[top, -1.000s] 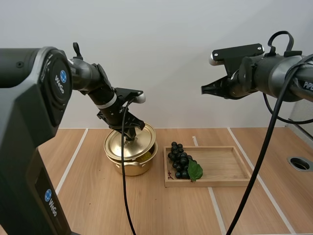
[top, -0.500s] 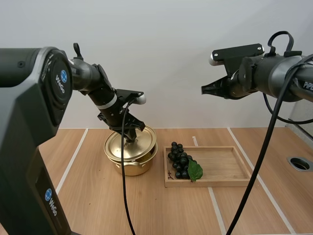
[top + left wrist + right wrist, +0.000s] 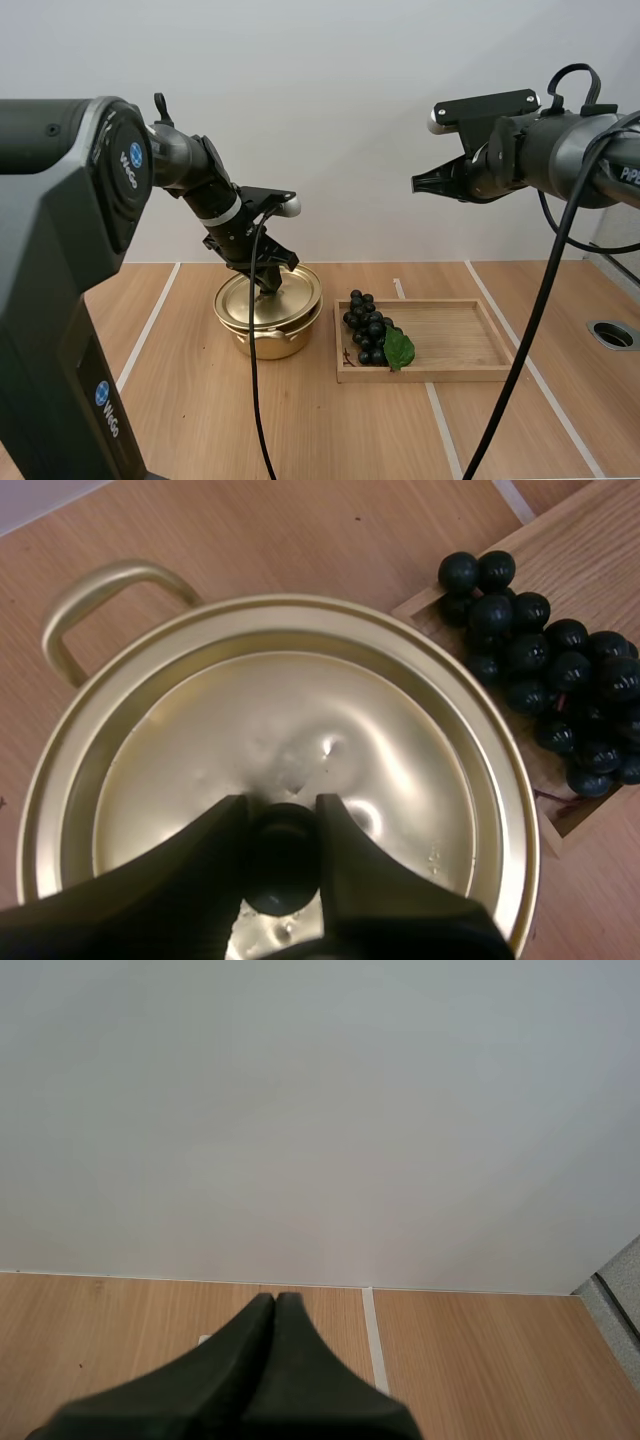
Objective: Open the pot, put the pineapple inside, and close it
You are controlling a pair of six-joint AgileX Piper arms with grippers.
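Observation:
A gold pot [image 3: 268,335] stands left of the wooden tray, with its gold lid [image 3: 268,296] lying slightly tilted on the rim. My left gripper [image 3: 266,286] is shut on the lid's black knob [image 3: 281,858], the two fingers pinching it from both sides over the lid [image 3: 280,760]. A bunch of dark grapes [image 3: 368,327] with a green leaf lies at the tray's left end, beside the pot [image 3: 90,600] and seen as grapes [image 3: 545,670] in the left wrist view. My right gripper [image 3: 417,184] hangs high above the tray, fingers together as one wedge [image 3: 274,1305], holding nothing.
The wooden tray [image 3: 460,340] lies right of the pot, most of its floor bare. A round metal-rimmed hole [image 3: 612,334] sits in the table near the right edge. White tape lines run across the wooden tabletop.
The lid was tilted, its near edge raised off the pot; my left gripper has lowered it, but it does not yet sit level on the rim. The right arm has not moved.

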